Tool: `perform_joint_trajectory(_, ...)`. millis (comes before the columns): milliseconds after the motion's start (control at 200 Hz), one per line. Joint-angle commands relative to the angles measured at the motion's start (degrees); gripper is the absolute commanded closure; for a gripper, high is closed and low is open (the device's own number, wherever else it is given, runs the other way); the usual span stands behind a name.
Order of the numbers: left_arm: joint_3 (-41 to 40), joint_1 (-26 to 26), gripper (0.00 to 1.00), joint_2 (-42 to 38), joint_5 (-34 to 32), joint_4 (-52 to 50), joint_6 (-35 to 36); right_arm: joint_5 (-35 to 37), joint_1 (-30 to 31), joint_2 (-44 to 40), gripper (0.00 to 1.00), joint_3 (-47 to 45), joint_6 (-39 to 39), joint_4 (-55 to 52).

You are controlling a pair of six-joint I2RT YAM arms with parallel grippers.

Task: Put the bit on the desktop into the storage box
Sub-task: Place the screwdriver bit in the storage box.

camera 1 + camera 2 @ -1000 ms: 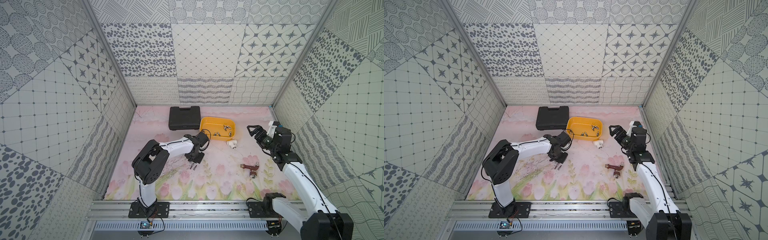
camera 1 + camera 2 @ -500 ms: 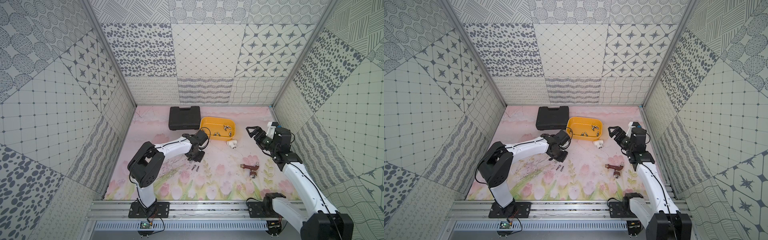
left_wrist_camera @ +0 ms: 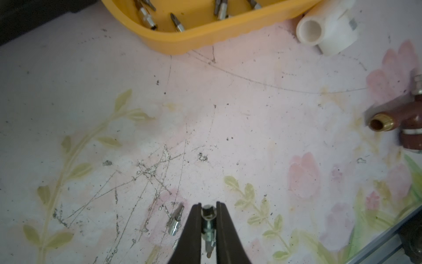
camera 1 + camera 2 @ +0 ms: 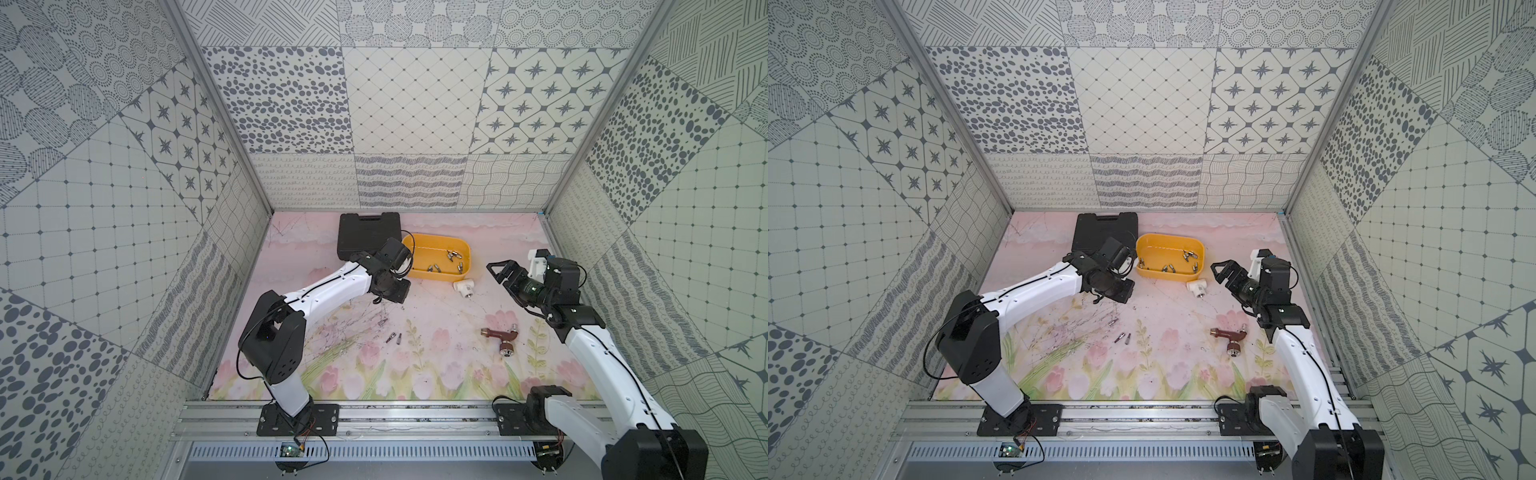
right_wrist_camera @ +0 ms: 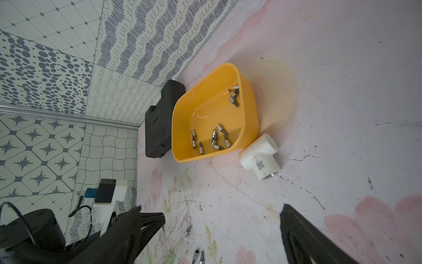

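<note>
Your left tool (image 3: 208, 205) is pinched narrow on a bit (image 3: 209, 228). In a top view the storage box (image 4: 428, 249) sits near, at that tool's 2 o'clock, with several bits inside. Three loose bits (image 4: 390, 337) lie on the surface (image 4: 436, 316) at its 6 o'clock. Your right tool (image 4: 495, 273) gapes wide, empty, at the box's 3 o'clock

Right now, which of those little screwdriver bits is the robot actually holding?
The bit clamped in the left pincer. Three other bits lie loose on the floral mat, and more bits sit inside the yellow storage box.
</note>
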Motion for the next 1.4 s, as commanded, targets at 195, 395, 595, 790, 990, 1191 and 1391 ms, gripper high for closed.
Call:
perform_joint_trajectory(195,12.75,3.67,0.89,4.60,4.83,-2.26,0.01,-0.25,0.93,0.75,0.03,0.74,-1.68,1.35)
perform_joint_trajectory(395,19.50,3.94,0.90,9.67,4.08,-2.14,1.42,0.03,0.94,0.55,0.03,0.77,-1.24,1.33)
perform_joint_trajectory(595,28.12,4.24,0.90,16.85,3.52,-1.96,3.16,0.72,1.07,-0.46,0.03,-0.09,-1.09,1.30)
perform_joint_trajectory(790,35.75,4.22,0.91,24.62,5.48,1.50,3.75,0.82,1.03,0.03,0.03,-0.06,-1.45,1.29)
perform_joint_trajectory(990,43.69,4.25,0.91,32.06,6.15,3.30,3.22,0.46,1.04,1.02,0.03,-0.09,-1.40,1.31)
perform_joint_trajectory(1191,49.35,4.22,0.91,38.55,6.28,3.53,2.55,0.71,1.03,0.87,0.03,-0.10,-1.67,1.10)
perform_joint_trajectory(1391,52.01,4.15,0.90,42.06,5.88,2.60,2.69,0.57,1.03,1.14,0.03,-0.26,-1.73,1.07)
